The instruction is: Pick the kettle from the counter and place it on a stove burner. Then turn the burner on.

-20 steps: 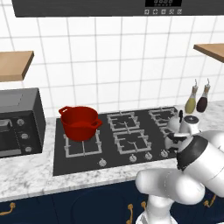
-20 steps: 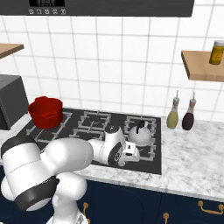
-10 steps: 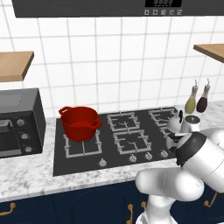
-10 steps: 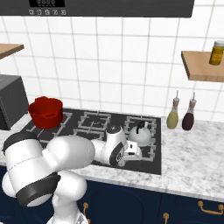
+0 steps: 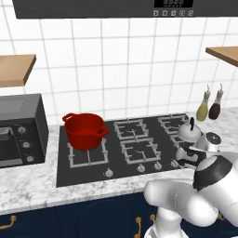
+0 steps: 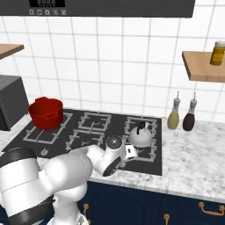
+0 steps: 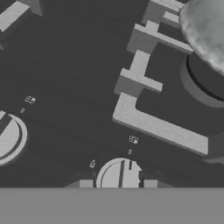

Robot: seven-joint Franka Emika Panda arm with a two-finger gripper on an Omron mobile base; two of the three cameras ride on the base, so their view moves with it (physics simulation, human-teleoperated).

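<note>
Closing on the knob [image 7: 120, 175] at the cooktop's front edge: gripper [image 7: 118, 183] tips flank it, part open, no firm grip visible yet. Keep centred on the knob, squeeze evenly, then twist without sliding off. Beyond, the kettle [image 6: 140, 136] sits on the burner [image 6: 151, 150], off the counter [image 6: 193, 154].

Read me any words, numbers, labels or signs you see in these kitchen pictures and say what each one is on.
Range hood display: a row of small light digits or symbols, too small to read.
Yellow jar on the shelf: darker label band, no legible text.
Cooktop by the knob: tiny white markings, too blurred to read.
Microwave, two bottles, kettle, red pot: no text visible.
</note>
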